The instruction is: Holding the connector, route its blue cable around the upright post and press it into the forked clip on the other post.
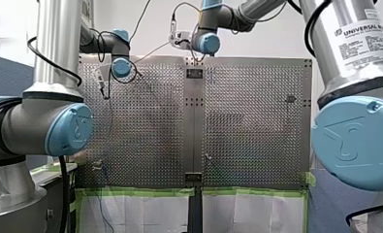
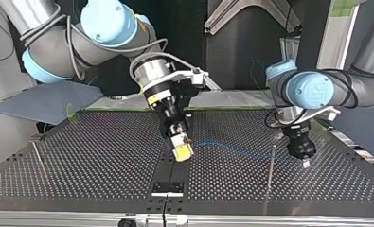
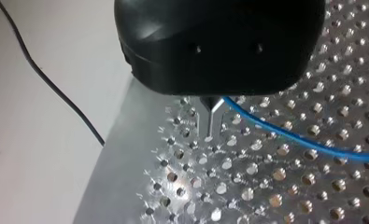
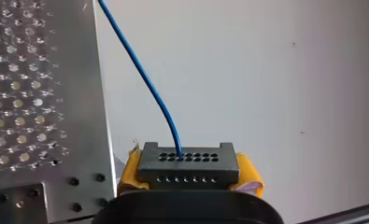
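**Top view, centre of the frame.** Our right pincer [image 2: 182, 152], yellow-padded, is hanging tilted close over the perforated metal counter [image 2: 104, 156].

**Right wrist view.** The right pincer is clenching the dark grey rectangular connector [image 4: 188, 165] between its pads. The connector's face with two rows of small holes is turning outward. The thin blue cable [image 2: 232, 150] is leaving one hole of the upper row.

**Top view, right of the frame.** The cable is running low over the counter up to our left pincer [image 2: 306, 163]. The slim upright metal post [image 2: 271, 168] is standing at lower right, near that pincer. The cable is crossing the post's line, but we cannot tell on which side. A second thin post [image 2: 36, 152] is standing at far left, well apart from the cable.

**Left wrist view.** The cable is disappearing under the black body of the left pincer. We cannot tell whether that pincer is released or clenched.
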